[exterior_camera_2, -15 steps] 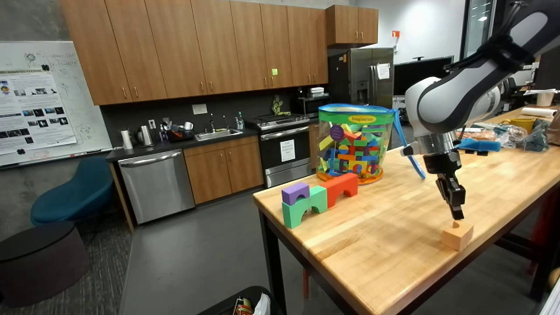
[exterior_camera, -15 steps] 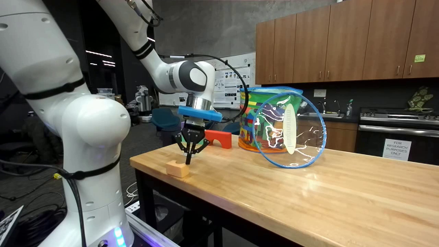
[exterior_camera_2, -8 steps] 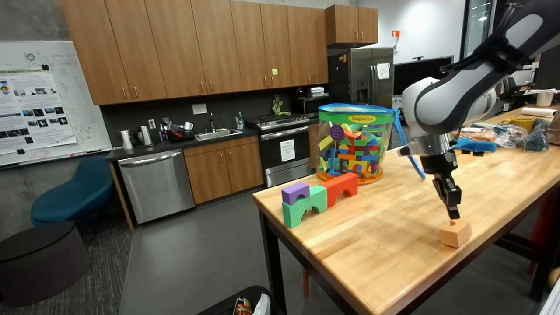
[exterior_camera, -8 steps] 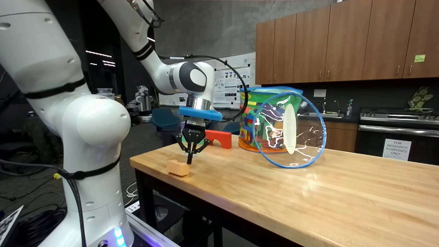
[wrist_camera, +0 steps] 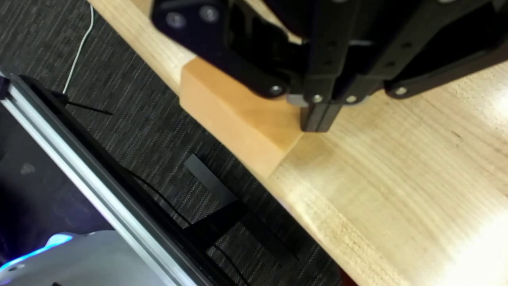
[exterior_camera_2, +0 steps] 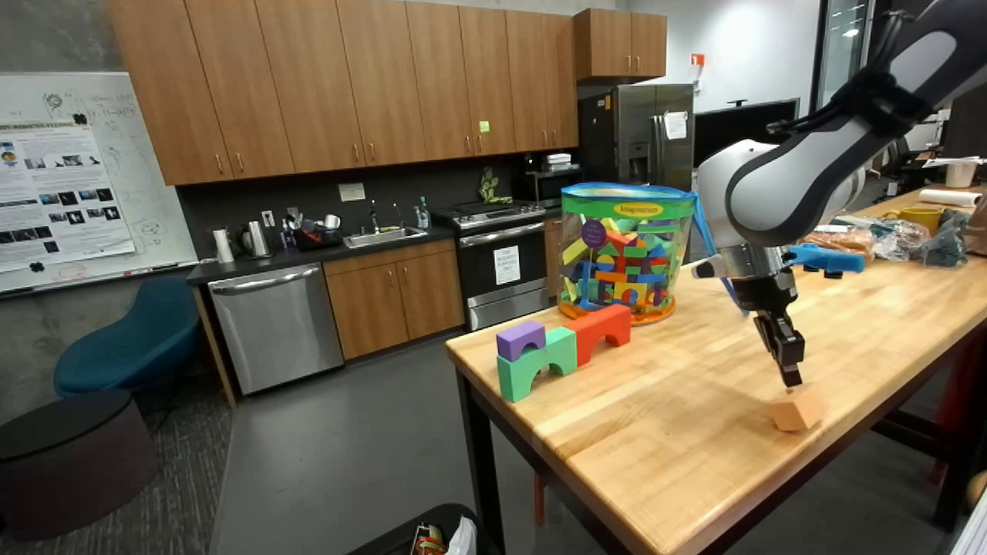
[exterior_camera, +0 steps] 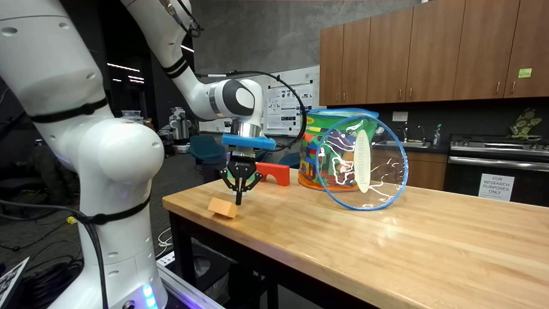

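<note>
– Tabletop (exterior_camera: 386, 240): wood, one, spread beneath the fingers (wrist_camera: 311, 117). Containers?

– Drum (exterior_camera_2: 594, 204): clear-walled, blue-rimmed, well apart from the fingers, packed with coloured blocks (exterior_camera_2: 611, 277). Lid (exterior_camera: 362, 161): clear, swung open. Bin (exterior_camera_2: 385, 542): dark, set lower than the fingers, holding something white (exterior_camera_2: 463, 537) and a printed packet (exterior_camera_2: 426, 539).

– Loose pieces?

– Red arch (exterior_camera_2: 597, 327) and green arch (exterior_camera_2: 563, 351), end to end, well away from the fingers; purple arch (exterior_camera_2: 513, 343) seated on the green.

– Remaining item, and any change?

– Orange block (exterior_camera: 223, 207): one, just beside the fingers, near the tabletop's edge. A second ago it lay flat, notch upward; now it is tilted, notch turned from sight. Contact with the fingers appears likely, not certain.

– Meaning?

– Judged a nudge tipping the block over, rather than a grip on it.

– Fingers?

– Together, nothing between them.
</note>
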Controlling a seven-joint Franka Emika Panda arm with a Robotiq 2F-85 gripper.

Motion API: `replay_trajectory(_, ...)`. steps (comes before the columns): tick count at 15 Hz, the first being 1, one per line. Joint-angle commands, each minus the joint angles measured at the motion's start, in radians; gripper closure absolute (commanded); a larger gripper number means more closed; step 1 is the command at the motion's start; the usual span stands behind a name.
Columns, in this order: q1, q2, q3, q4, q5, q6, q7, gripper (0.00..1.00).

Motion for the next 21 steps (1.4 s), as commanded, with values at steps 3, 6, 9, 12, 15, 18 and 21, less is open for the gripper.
replay_trajectory(3, 0.022, 0.069, 0.017, -0.002, -0.025, 0.049, 0.063, 1.00)
replay_trajectory(6, 0.033, 0.097, 0.022, -0.006, -0.014, 0.077, 0.078, 1.00)
replay_trajectory(9, 0.057, 0.082, 0.011, -0.004, 0.060, 0.137, 0.056, 1.00)
replay_trajectory(12, 0.079, 0.003, -0.003, -0.017, 0.165, 0.200, 0.029, 1.00)
replay_trajectory(15, 0.088, -0.076, -0.009, -0.016, 0.186, 0.176, 0.003, 1.00)
replay_trajectory(18, 0.092, -0.161, -0.029, -0.038, 0.173, 0.125, -0.050, 0.70)
replay_trajectory(21, 0.095, -0.178, -0.055, -0.001, 0.163, 0.033, -0.138, 0.50)
